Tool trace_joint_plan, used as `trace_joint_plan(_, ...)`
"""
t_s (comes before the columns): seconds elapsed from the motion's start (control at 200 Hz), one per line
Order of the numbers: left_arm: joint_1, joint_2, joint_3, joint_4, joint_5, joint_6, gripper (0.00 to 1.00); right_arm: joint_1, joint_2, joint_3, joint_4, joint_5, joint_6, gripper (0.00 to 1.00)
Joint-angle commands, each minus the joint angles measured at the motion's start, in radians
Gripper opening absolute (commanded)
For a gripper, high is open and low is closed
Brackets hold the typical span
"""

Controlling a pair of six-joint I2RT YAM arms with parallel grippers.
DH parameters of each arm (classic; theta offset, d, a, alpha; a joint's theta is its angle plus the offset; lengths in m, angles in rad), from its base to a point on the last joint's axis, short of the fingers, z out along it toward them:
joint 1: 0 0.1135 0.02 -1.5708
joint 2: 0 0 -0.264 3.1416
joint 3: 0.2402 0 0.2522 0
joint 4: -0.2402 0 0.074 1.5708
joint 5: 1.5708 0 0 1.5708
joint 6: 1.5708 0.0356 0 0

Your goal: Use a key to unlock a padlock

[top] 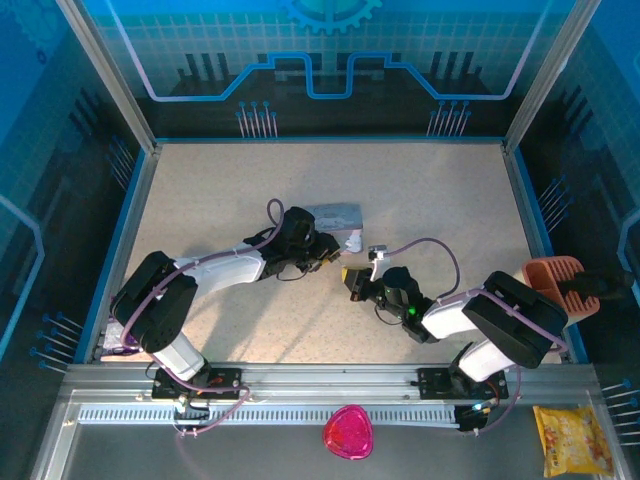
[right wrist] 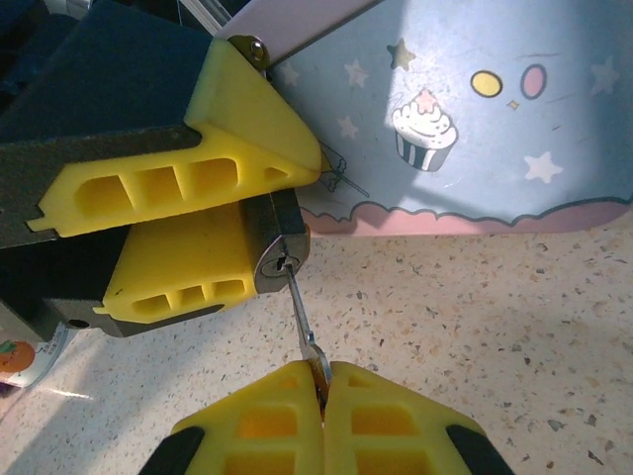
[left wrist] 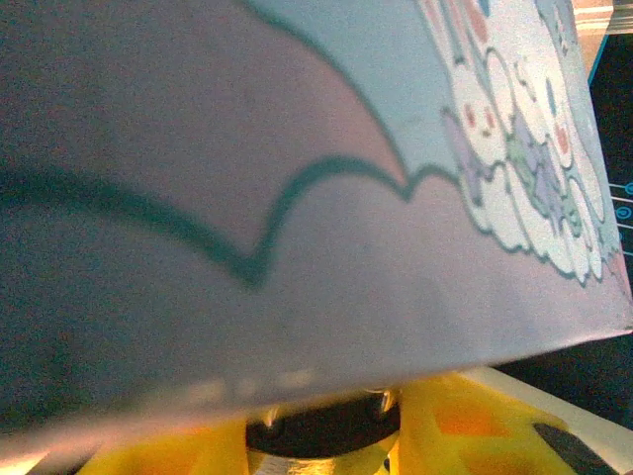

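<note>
The right gripper [right wrist: 321, 391] is clamped shut on the bow of the key [right wrist: 300, 312]. The thin blade runs up toward 11 o'clock into the keyway at the bottom face of the padlock [right wrist: 277, 252]. The left gripper [right wrist: 267, 213] is closed on the padlock body, one yellow pad above it and one below. How deep the blade sits cannot be told.

In the overhead view the left gripper [top: 325, 255] and right gripper [top: 358, 280] meet near the middle of the table [top: 200, 190], with the cartoon-printed tin [top: 335, 215] just beside them at 12 o'clock.

Likely failures from here:
- The pads hold only the very end of the key, so a turn could let the slim bow slip or spin between them without moving the cylinder.
- The blade leans against the keyway line, so twisting off-axis could bind it, bend it or lever it out.
- The lock's small body could rotate inside the left pads and soak up the twist.
- The shackle is hidden between those pads; if they press on it, it may not spring free.
- The tin [right wrist: 475, 129] lies right behind and could be shoved
</note>
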Motion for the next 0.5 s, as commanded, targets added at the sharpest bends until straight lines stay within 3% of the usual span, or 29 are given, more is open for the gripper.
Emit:
trace_joint_plan(0.0, 0.004, -0.039, -0.016, 0.046, 0.044, -0.015, 0.12, 0.016, 0.010, 0.011, 0.047, 0.019, -0.014, 0.00)
trace_joint_plan(0.495, 0.002, -0.030, -0.015, 0.058, 0.056, -0.024, 0.12, 0.021, 0.041, 0.014, 0.098, 0.025, -0.009, 0.00)
